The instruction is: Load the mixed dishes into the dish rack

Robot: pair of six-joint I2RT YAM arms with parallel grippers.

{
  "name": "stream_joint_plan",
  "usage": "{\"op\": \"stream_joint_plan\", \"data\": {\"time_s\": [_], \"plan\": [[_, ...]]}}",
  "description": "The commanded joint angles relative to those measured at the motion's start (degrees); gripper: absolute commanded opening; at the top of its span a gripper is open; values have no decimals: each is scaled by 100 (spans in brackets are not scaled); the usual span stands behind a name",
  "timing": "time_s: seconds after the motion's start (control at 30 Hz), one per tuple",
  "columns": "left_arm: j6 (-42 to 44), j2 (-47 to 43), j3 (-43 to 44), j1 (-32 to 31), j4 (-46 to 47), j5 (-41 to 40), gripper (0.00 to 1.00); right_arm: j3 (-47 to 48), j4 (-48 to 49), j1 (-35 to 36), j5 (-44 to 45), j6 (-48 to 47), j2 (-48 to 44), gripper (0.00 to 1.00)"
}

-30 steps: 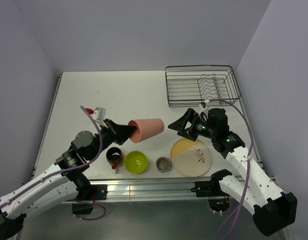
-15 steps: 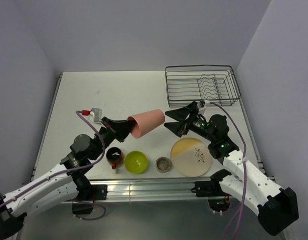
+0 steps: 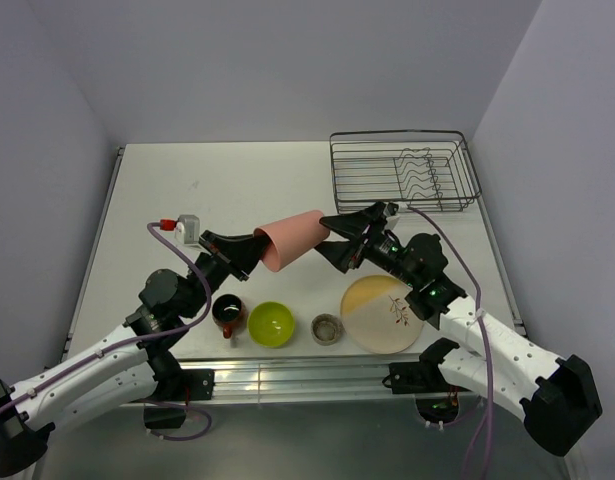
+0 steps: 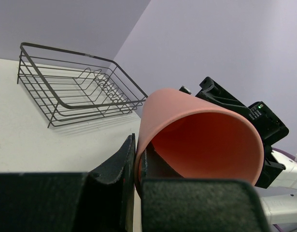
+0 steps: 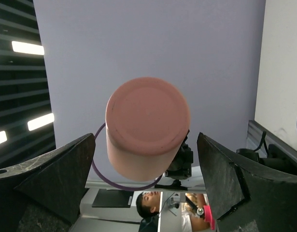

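Note:
My left gripper (image 3: 249, 250) is shut on the rim of the pink tumbler (image 3: 293, 238), held tilted above the table with its base toward the right arm. The left wrist view shows its open mouth (image 4: 206, 145), one finger inside the rim and one outside. My right gripper (image 3: 339, 240) is open, its fingers on either side of the tumbler's base (image 5: 147, 128) without touching. The lime-green bowl (image 3: 271, 323), dark mug (image 3: 227, 313), tiny beige cup (image 3: 327, 327) and pale-yellow plate (image 3: 383, 314) sit along the near edge. The dish rack (image 3: 402, 171) stands empty at the far right.
The rack also shows in the left wrist view (image 4: 76, 87). A small white and red connector (image 3: 184, 226) on the left arm's cable hangs over the table's left half. Purple walls close the table on three sides.
My left gripper lifted the tumbler a little. My right gripper moved left and up until its open fingers flank the tumbler's base.

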Motion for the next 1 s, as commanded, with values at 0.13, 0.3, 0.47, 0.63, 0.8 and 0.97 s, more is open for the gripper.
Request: {"op": "stream_joint_plan", "data": {"time_s": [0.13,0.3,0.47,0.63,0.8,0.97], "plan": [[12,-55,-5,-25,458,80,0,335,435,127,324,12,214,92],[-23,-55,-5,-25,432,63,0,396,620,241,333,57,451,88],[-23,-29,22,-25,379,45,0,458,611,408,421,-23,495,80],[-67,6,-13,-25,414,89,0,485,611,417,526,-181,487,64],[-67,50,-23,-25,362,115,0,581,831,417,421,-260,653,34],[-76,156,241,-25,-138,-129,60,713,709,417,455,-549,637,0]]}}
